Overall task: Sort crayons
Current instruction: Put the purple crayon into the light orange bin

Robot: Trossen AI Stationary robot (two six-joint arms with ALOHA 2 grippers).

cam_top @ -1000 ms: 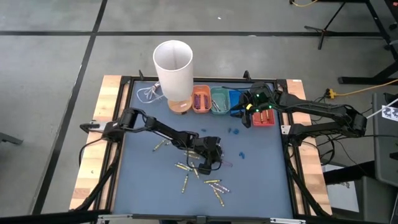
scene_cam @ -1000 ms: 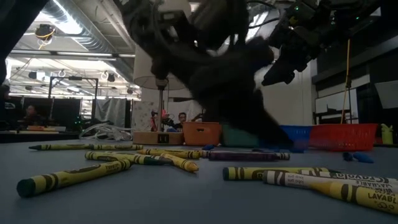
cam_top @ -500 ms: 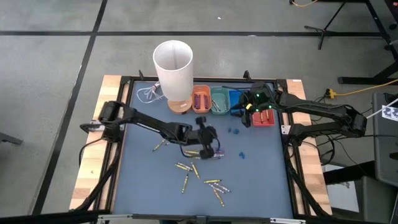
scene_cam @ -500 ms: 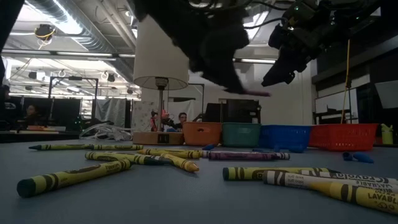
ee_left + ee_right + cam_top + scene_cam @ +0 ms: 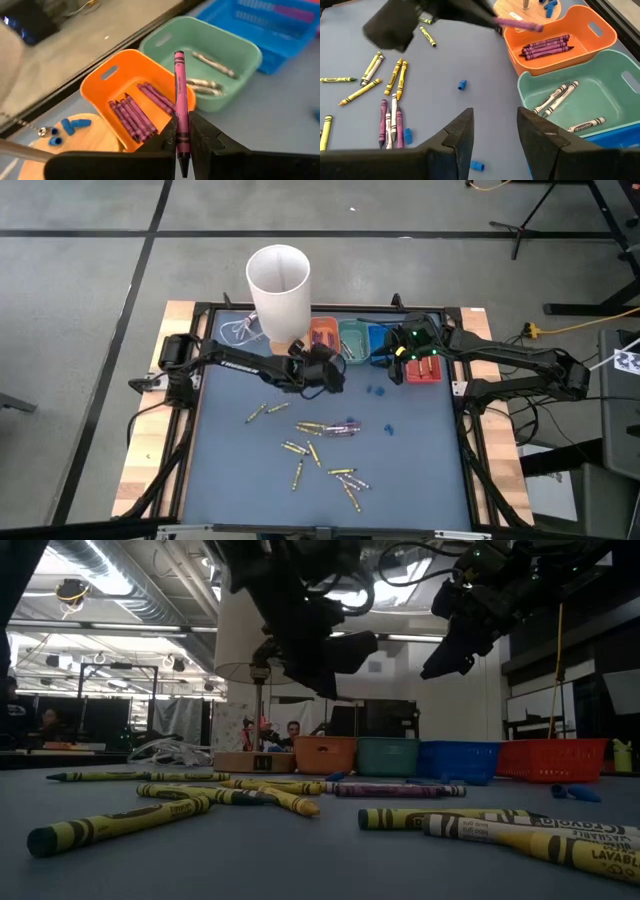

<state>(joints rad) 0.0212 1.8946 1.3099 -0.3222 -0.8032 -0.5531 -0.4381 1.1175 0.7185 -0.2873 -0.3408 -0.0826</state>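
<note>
My left gripper (image 5: pixel 325 370) is shut on a purple crayon (image 5: pixel 179 95) and hangs above the table, just on the near side of the orange tray (image 5: pixel 323 340). That tray holds several purple crayons (image 5: pixel 135 112). Pale crayons (image 5: pixel 560 100) lie in the green tray (image 5: pixel 352 340). Yellow, purple and pale crayons (image 5: pixel 320 448) lie scattered on the blue mat. My right gripper (image 5: pixel 492 132) stands open with nothing between its fingers, up over the trays at the far right (image 5: pixel 398 362). My left gripper pinches the purple crayon between its two fingers near one end (image 5: pixel 181 137). The crayon lies along the fingers, and most of its length sticks out past the fingertips toward the orange tray. It is lifted clear of the table, slanting a little downward (image 5: pixel 520 23).
A tall white cylinder (image 5: pixel 278 285) on a round wooden base (image 5: pixel 290 352) stands left of the orange tray. A blue tray (image 5: pixel 377 340) and a red tray (image 5: pixel 423 370) follow to the right. Small blue bits (image 5: pixel 385 425) lie on the mat.
My left gripper has risen from the scattered crayons in the middle of the mat, carrying the purple crayon clear of the table. It has gone toward the far edge, up to the orange tray, and its wrist has rolled and tipped toward level.
</note>
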